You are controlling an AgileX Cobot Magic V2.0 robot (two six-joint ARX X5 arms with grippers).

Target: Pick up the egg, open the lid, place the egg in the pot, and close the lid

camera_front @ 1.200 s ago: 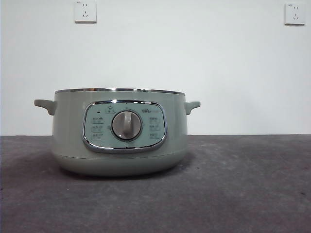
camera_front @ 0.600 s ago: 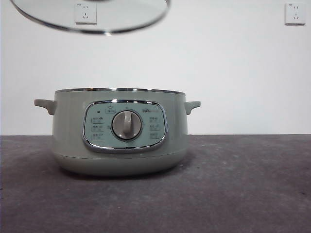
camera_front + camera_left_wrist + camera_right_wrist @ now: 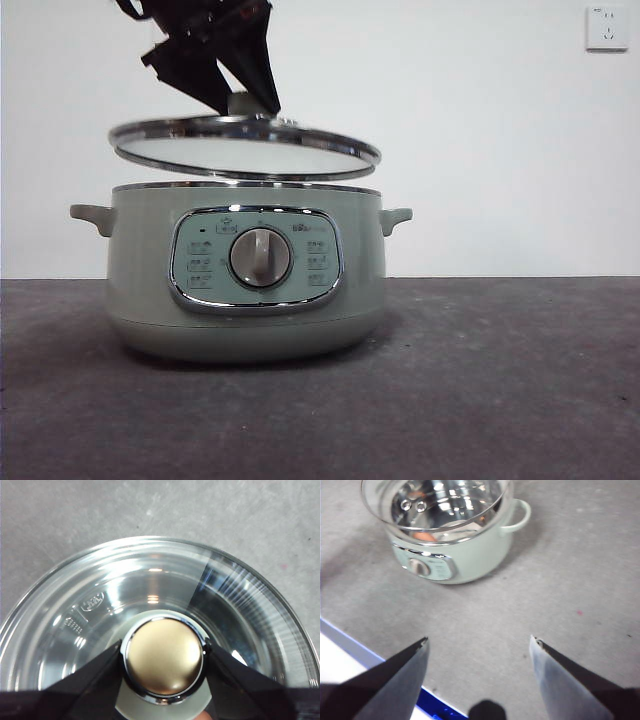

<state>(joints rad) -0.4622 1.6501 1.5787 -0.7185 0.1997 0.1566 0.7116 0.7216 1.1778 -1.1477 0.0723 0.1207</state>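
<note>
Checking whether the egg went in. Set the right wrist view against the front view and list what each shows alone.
Only the right wrist view looks down into the pot: through the lid an orange shape, likely the egg, lies inside. It also shows the right gripper, open and away from the pot.

Only the front view shows the lid hanging tilted just above the pot's rim, a gap between them, and the left gripper shut on its knob.

Both show pot, control panel and lid.

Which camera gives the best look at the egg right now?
The right wrist view: the egg shows as an orange spot inside the pot, seen through the raised lid. The front view hides it behind the pot's wall; the left wrist view shows only a bit of it at the bottom edge.
</note>
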